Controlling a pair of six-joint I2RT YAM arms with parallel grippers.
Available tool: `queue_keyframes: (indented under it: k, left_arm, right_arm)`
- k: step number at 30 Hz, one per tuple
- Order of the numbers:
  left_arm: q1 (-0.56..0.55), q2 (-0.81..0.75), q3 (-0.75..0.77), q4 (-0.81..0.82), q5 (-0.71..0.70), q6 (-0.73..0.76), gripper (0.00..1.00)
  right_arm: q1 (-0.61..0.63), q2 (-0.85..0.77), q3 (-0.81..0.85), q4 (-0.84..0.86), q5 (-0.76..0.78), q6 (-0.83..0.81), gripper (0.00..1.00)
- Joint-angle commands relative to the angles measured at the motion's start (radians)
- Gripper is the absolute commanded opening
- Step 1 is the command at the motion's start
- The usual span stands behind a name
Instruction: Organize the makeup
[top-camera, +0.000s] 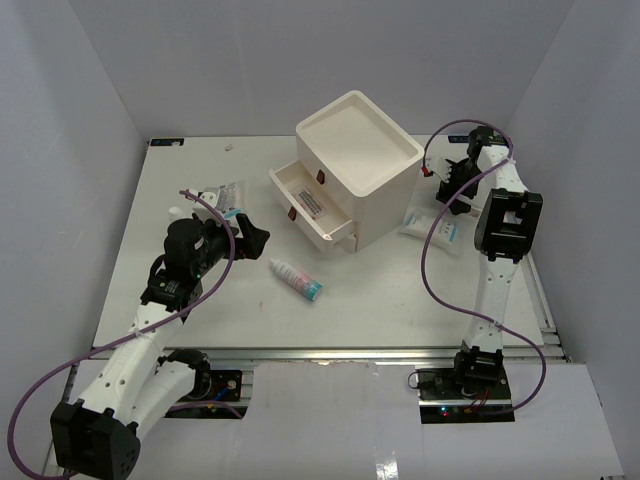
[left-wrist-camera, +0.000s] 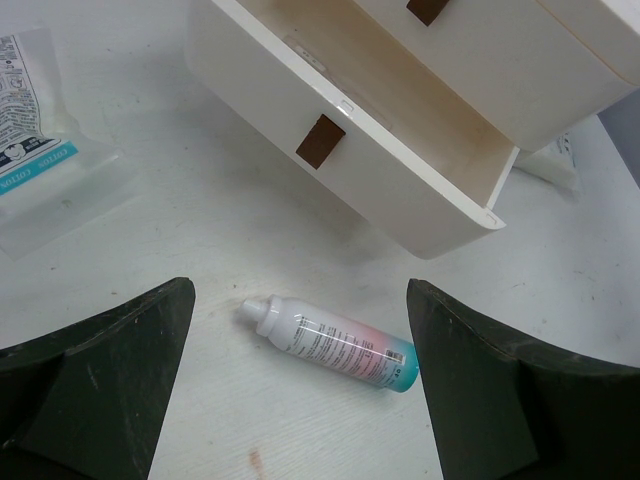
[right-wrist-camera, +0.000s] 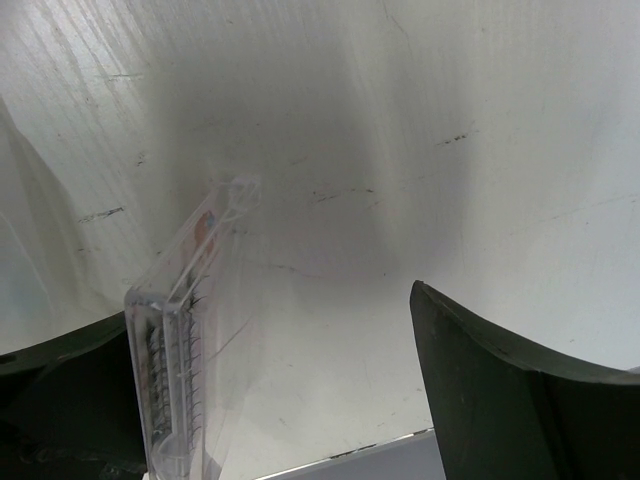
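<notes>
Count, top view. I log one drawer box (top-camera: 362, 160) with two drawers (top-camera: 300, 186). One white-capped tube (top-camera: 296, 278) at its 7 o'clock. Two sachets I can separate: left sachet (top-camera: 228, 193) at 9 o'clock, right sachet (top-camera: 443, 232) at 4 o'clock. Two clear cases (right-wrist-camera: 185, 350).

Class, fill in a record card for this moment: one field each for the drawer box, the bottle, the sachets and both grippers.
Drawer box: central, one drawer pulled out
Bottle: lying on its side in front of the drawer
Sachets: one far left, one right of the box
Left gripper: open, high up, left of the bottle, not touching
Right gripper: open, clear packet beside one finger
</notes>
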Motion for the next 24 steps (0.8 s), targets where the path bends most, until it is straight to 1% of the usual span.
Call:
queue_keyframes:
  k: [1,6,10,13,14,17,24]
  left_arm:
    - [0.004,-0.005,-0.003,0.014,-0.001,0.001,0.98]
    - [0.003,-0.005,-0.003,0.012,0.001,0.001,0.98]
    - [0.004,-0.007,-0.003,0.012,0.003,0.001,0.98]
    - [0.004,-0.008,-0.003,0.012,0.004,0.001,0.98]
    - [0.004,-0.008,-0.003,0.012,0.004,0.001,0.98]
    - [0.004,-0.013,-0.003,0.014,0.004,0.0,0.98]
    - [0.004,-0.024,-0.002,0.012,0.01,0.0,0.98]
  right_arm:
    - [-0.004,0.024,0.035,-0.02,0.004,-0.014,0.89]
    - [-0.004,0.02,0.028,-0.038,0.012,-0.016,0.8]
    - [-0.004,0.01,0.016,-0.049,0.002,-0.011,0.74]
    - [-0.004,0.002,-0.001,-0.052,0.0,-0.002,0.64]
    - [-0.004,-0.002,-0.003,-0.054,0.0,0.0,0.55]
    - [-0.003,-0.009,-0.008,-0.067,0.0,0.01,0.4]
    - [-0.006,-0.113,-0.084,-0.041,-0.035,0.088,0.2]
